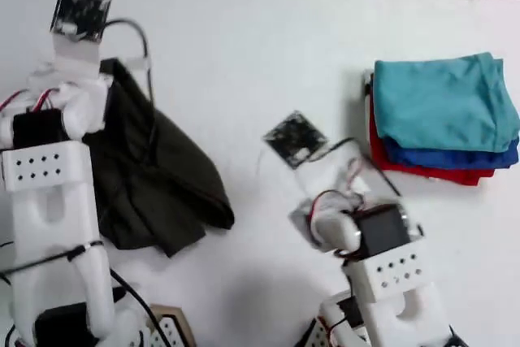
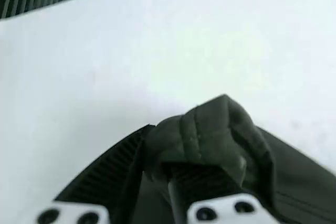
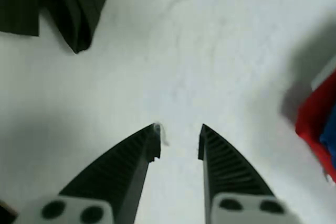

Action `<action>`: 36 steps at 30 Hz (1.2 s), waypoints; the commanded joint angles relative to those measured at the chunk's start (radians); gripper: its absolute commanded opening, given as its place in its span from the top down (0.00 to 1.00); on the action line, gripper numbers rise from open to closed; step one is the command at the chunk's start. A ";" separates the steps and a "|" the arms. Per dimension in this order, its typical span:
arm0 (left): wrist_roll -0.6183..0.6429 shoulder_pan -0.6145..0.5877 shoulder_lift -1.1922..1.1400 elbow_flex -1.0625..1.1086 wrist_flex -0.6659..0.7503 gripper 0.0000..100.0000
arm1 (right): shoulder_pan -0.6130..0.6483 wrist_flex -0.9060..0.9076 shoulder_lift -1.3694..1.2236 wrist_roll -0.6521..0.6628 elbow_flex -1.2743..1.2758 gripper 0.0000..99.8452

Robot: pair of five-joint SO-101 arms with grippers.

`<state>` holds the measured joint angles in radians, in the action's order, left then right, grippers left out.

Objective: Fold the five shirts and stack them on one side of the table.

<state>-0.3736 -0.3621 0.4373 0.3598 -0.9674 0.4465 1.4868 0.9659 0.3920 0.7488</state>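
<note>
- The right gripper [image 3: 178,129] hovers over bare table [image 1: 268,46], near the stack [image 1: 439,140] and between it and the dark shirt [image 1: 154,176]. Its jaws stand a little apart, with nothing between them and the white tabletop showing in the gap.
- In the right wrist view, a folded edge of the dark shirt [image 3: 73,3] lies on the side of the gripper away from the stack. The stack's red [image 3: 315,119] and blue layers show on the other side.
- The dark shirt lies rumpled and unfolded on the table, well apart from the stack, on the opposite side of the table. The left arm lies along its edge away from the stack.
- The stack sits flat at one side of the table. It has four folded shirts: a teal shirt [image 1: 443,99] on top, a blue shirt [image 1: 455,156] under it, a red shirt under the blue one, and a white shirt at the bottom. Their edges are roughly in line.
- The left gripper [image 2: 173,145] is farther back than the stack and well apart from it, at the far end of the dark shirt. Its jaws are clamped on a bunched fold of that shirt [image 2: 220,129], which rises in a hump over the fingers [image 2: 110,166].
</note>
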 commanded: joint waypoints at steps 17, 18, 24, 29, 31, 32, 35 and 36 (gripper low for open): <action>-0.124 -0.293 -0.066 0.196 0.245 0.97 | 0.412 -0.234 -0.842 -0.055 -0.327 0.72; -0.124 -0.304 -0.066 0.196 0.245 0.97 | 0.414 -0.240 -0.878 -0.057 -0.348 0.72; -0.124 -0.364 -0.066 0.196 0.245 0.97 | 0.415 -0.265 -1.098 -0.117 -0.480 0.72; -0.124 -0.379 -0.066 0.196 0.245 0.97 | 0.410 -0.272 -1.259 -0.118 -0.597 0.72; -0.124 -0.379 -0.066 0.196 0.245 0.97 | 0.412 -0.271 -1.313 -0.110 -0.640 0.72; -0.124 -0.379 -0.066 0.196 0.245 0.97 | 0.410 -0.272 -1.337 -0.110 -0.658 0.73; -0.124 -0.379 -0.066 0.196 0.245 0.97 | 0.392 -0.274 -1.400 -0.110 -0.707 0.85; -0.124 -0.379 -0.066 0.196 0.245 0.97 | 0.380 -0.274 -1.414 -0.110 -0.720 0.92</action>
<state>-0.4964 -0.7273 0.3682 0.5593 -0.7342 0.8546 1.2213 -0.4196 0.2816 0.0905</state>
